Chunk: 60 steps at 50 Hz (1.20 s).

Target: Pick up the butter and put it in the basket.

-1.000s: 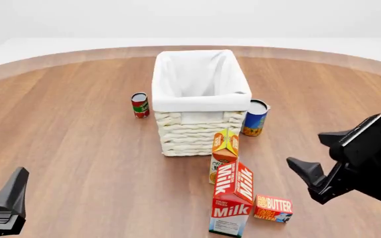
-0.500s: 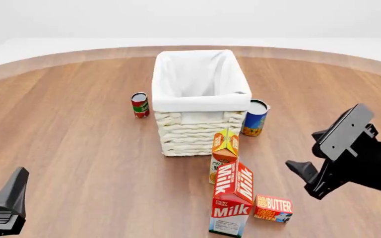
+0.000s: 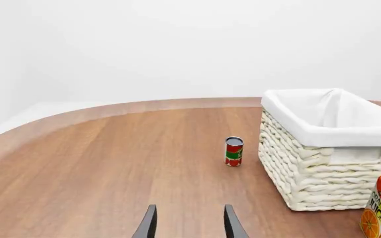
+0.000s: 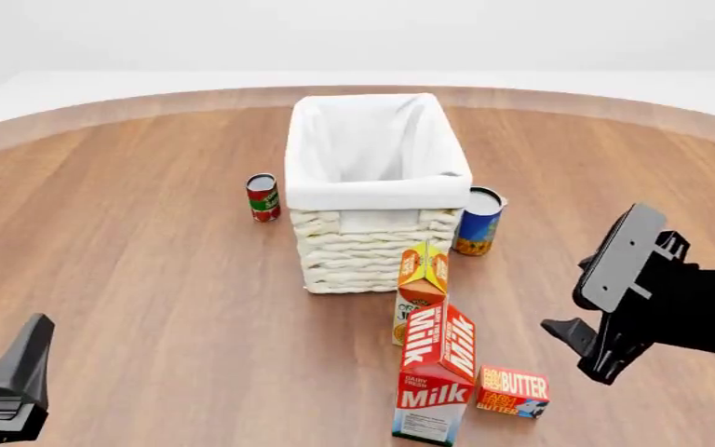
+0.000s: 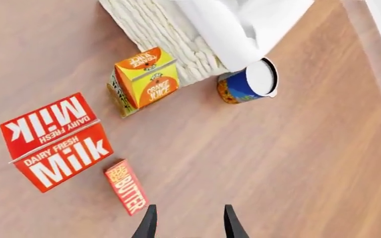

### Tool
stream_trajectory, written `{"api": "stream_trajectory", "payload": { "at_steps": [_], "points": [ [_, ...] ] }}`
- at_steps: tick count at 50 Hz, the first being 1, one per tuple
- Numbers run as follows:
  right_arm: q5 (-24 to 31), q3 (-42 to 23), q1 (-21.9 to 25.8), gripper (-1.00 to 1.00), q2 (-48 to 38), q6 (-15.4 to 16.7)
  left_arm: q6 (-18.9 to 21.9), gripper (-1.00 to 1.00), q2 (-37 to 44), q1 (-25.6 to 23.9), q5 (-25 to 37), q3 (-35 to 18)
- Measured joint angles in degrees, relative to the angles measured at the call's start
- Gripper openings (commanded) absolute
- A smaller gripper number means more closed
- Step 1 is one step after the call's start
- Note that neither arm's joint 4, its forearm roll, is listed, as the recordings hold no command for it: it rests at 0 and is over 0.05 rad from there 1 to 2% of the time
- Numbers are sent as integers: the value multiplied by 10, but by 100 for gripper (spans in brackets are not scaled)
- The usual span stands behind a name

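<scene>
- Butter [image 4: 513,391] flat on worktop [image 4: 146,279], just beside milk carton [image 4: 436,372], well short of basket [image 4: 376,186].
- Right gripper [image 4: 587,345] nearer, fingers spread, empty; butter's long axis skewed to them.
- Left gripper [image 3: 189,225] far off, spread.

Small flat red-orange butter [image 4: 513,391] box lies on the wooden surface [image 4: 146,279]; the cream wicker basket [image 4: 374,191] with white liner stands upright, well apart.

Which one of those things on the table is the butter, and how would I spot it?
Start at the big white wicker basket in the middle of the table and come toward the near edge, past the orange juice carton to the tall red Milk carton. The butter lies just right of it: the only small flat box, red-orange with yellow lettering.
</scene>
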<state>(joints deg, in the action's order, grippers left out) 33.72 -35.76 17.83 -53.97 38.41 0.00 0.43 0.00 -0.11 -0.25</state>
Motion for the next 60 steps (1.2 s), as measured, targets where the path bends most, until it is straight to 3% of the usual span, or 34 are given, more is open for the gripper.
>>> {"api": "stream_trajectory", "payload": {
  "at_steps": [37,60],
  "points": [
    [-54,42,42,100,-83,80,0,100,0,0,0,0],
    [-108,93,98,100,-106,45,0,100,0,0,0,0]
  ]
}}
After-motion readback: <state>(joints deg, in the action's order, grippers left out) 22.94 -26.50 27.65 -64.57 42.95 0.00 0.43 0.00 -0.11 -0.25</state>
